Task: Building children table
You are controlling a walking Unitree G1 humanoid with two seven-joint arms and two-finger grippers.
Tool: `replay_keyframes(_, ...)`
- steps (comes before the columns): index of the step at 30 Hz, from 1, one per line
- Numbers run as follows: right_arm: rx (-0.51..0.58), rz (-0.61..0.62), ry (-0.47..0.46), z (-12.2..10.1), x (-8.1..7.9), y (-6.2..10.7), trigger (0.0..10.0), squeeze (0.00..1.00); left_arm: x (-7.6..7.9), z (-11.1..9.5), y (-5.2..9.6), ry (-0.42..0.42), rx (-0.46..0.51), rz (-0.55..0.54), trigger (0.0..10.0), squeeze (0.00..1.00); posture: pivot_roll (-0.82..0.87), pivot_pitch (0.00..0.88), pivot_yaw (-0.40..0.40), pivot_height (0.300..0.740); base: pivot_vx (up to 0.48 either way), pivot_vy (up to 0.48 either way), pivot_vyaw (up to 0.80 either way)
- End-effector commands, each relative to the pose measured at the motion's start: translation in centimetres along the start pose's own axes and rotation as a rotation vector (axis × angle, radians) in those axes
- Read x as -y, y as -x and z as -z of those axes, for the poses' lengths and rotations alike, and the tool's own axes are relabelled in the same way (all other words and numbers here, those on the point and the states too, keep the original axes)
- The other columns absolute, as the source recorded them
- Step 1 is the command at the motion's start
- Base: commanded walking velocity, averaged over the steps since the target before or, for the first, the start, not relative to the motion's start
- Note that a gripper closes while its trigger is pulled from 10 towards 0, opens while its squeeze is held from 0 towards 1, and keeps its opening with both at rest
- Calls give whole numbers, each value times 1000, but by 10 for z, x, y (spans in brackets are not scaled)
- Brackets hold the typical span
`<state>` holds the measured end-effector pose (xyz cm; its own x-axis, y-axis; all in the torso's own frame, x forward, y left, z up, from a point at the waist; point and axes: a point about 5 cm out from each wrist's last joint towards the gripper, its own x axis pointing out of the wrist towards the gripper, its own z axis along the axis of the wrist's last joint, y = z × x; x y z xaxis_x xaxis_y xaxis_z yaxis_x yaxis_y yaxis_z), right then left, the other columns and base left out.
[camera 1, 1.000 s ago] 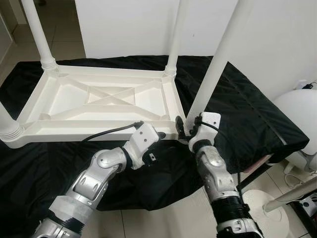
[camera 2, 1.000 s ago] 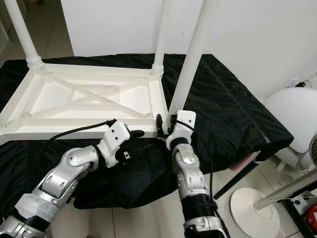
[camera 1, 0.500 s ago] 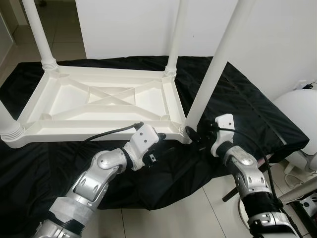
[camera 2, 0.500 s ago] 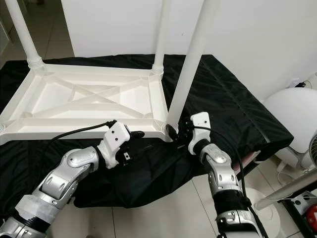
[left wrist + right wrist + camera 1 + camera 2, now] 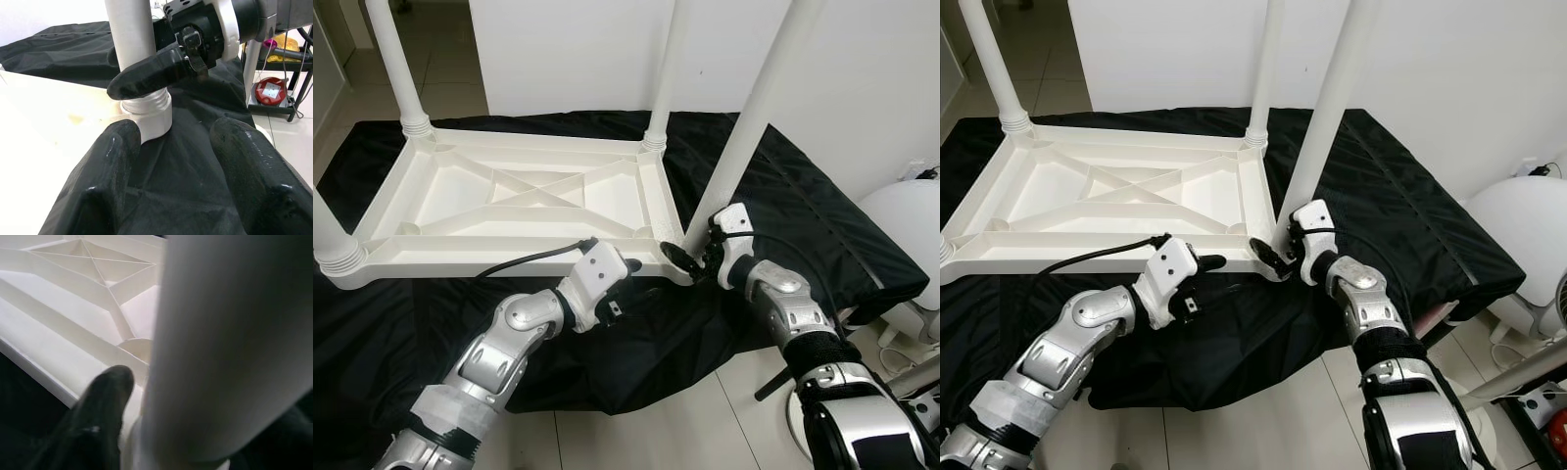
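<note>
The white plastic children table (image 5: 489, 262) lies upside down on a black cloth (image 5: 803, 225), with its legs pointing up. My right gripper (image 5: 690, 253) is at the base of the near-right leg (image 5: 744, 127) and open around it. One black finger (image 5: 151, 71) lies across the leg just above its threaded collar (image 5: 146, 115). In the right wrist view the leg (image 5: 234, 342) stands between the fingers (image 5: 98, 431). My left gripper (image 5: 631, 266) hovers over the cloth at the table's front edge, just left of that corner. It is open and holds nothing (image 5: 178, 186).
The other legs stand at the far left (image 5: 396, 59), far right (image 5: 666, 69) and near left (image 5: 328, 235). A white rounded appliance (image 5: 901, 235) stands on the floor to the right of the cloth-covered surface. A white wall is close behind.
My right gripper swung out to the right of the leg half a second ago and is now back against its base. The left arm has hardly moved.
</note>
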<state>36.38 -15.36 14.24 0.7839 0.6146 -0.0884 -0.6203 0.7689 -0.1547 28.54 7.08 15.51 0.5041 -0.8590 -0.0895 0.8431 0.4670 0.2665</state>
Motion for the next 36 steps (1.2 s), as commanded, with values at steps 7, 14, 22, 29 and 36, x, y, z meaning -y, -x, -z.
replay_keyframes(7,-66,-37,-4,17,-1,4,0,0,0,0,0,-12,-4,32,10000,0,11,0,-71,740,0,0,0)
replay_keyframes(14,-75,60,-24,18,6,7,10000,0,-1,-1,0,-12,-2,27,10000,0,4,0,-73,740,0,0,0)
replay_keyframes(22,-56,246,-78,19,8,10,10000,0,-1,-1,1,-8,-3,28,10000,0,-7,0,-63,740,0,0,0)
replay_keyframes(29,-45,466,-128,21,-8,9,10000,0,1,0,-1,1,-3,38,10000,0,-16,0,-57,740,0,0,0)
replay_keyframes(36,-30,833,-204,25,-36,24,10000,0,-1,-1,0,-2,-7,43,10000,0,-19,14,-54,740,0,0,0)
